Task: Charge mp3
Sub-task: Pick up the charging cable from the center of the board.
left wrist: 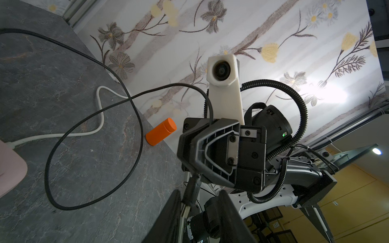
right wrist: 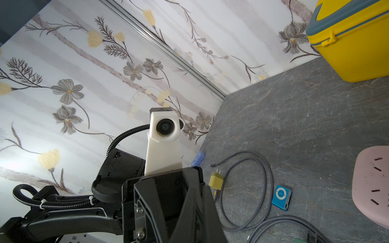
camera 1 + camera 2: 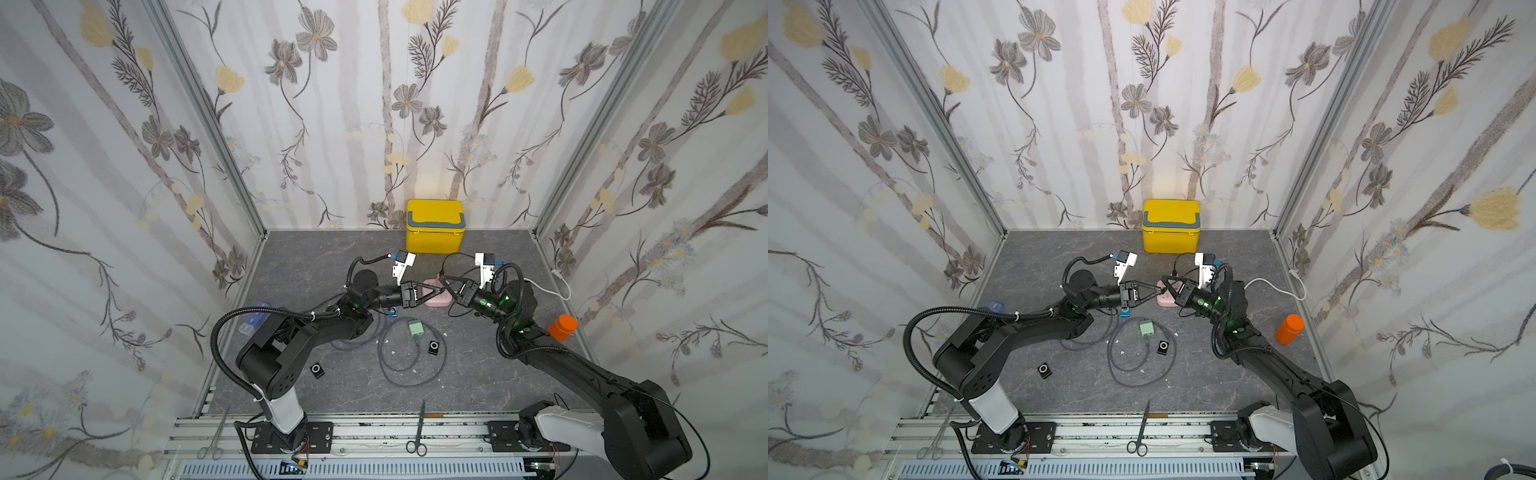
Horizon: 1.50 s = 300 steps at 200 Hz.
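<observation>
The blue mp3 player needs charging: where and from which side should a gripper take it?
Probably pinch the blue mp3 player across two opposite thin edges, coming straight down from above: it lies flat, face up on the table, so only its edges offer a hold.

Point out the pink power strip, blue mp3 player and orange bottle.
pink power strip (image 2: 370, 181): right wrist view, socket face.
blue mp3 player (image 2: 281, 193): right wrist view, control wheel.
orange bottle (image 3: 559, 331): a top view, body.

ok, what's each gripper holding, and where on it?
Right gripper pinches the black cable just behind its plug. Left gripper brackets the plug; grip cannot be told.
</observation>
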Available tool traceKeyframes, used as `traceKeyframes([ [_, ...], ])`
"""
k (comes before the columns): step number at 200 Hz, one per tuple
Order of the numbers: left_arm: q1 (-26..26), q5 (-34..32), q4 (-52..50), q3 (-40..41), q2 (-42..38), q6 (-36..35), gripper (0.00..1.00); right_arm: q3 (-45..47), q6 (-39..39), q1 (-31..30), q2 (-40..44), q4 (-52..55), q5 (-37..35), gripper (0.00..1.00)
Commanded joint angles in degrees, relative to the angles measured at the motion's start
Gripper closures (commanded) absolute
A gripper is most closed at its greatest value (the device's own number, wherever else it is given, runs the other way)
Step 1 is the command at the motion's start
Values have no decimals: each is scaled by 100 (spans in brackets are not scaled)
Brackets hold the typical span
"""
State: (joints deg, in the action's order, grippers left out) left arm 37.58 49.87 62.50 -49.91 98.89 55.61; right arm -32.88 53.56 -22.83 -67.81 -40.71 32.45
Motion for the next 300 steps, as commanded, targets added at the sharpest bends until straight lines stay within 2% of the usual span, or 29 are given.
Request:
traceKeyframes([
  [1, 39, 138, -71, -11, -97, -165, 65, -95, 100, -11, 48, -301, -46, 100],
  [42, 40, 83, -98, 22, -192, -235, 71, -61, 109, -16, 101, -227, -41, 100],
  [102, 32, -116, -81, 70, -235, -270, 73, 68, 216, -32, 112, -315, -8, 100],
  [175, 36, -341, -269, 165, -400, -473, 90, 73, 258, -63, 112, -306, 20, 100],
  [190, 30, -357, -291, 182, -456, -533, 92, 63, 291, -72, 83, -249, 69, 94],
  [213, 20, -280, -477, 87, -510, -663, 94, 54, 296, -70, 103, -51, 232, 74],
  [217, 6, -244, -552, 59, -519, -711, 94, 54, 283, -67, 126, 33, 267, 67],
  [239, -81, -31, -1190, -156, -597, -1031, 96, -6, 56, -69, 267, 477, 429, 55],
  [263, -220, 273, -2151, -435, -712, -1539, 97, -81, -198, -54, 454, 869, 509, 53],
  [285, -270, 493, -3618, -847, -894, -2598, 97, -111, -332, -12, 614, 1105, 552, 53],
  [300, -271, 571, -4602, -1156, -1004, -3350, 97, -124, -411, 39, 653, 1081, 809, 51],
])
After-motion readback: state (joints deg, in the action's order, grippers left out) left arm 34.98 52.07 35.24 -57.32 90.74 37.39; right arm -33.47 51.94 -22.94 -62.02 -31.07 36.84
